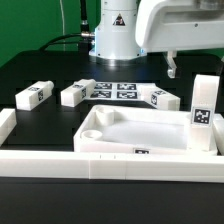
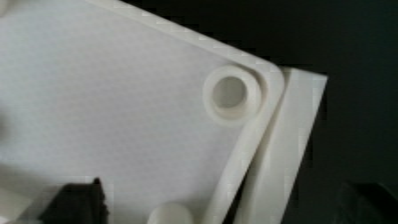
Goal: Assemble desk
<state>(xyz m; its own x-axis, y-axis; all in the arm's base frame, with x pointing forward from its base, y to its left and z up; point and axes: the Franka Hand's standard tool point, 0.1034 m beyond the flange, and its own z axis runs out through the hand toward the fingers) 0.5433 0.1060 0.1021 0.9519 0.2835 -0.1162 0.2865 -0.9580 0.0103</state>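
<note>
The white desk top (image 1: 140,128), a tray with rounded recesses, lies flat against the front rail. In the wrist view its surface (image 2: 107,110) fills the picture's left part, with one round corner recess (image 2: 231,93). Three short white legs lie behind it: one (image 1: 35,95) and another (image 1: 78,93) towards the exterior view's left, a third (image 1: 160,98) further right. One more leg (image 1: 203,115) stands upright by the tray's right side. My gripper (image 1: 174,68) hangs open above the tray's far right corner, holding nothing. One dark fingertip (image 2: 75,205) shows over the tray.
A long white border rail (image 1: 100,162) runs along the front and turns up the exterior view's left (image 1: 6,125); it lies beside the tray's edge (image 2: 294,150). The marker board (image 1: 112,90) lies behind the tray. The arm's base (image 1: 115,35) stands at the back.
</note>
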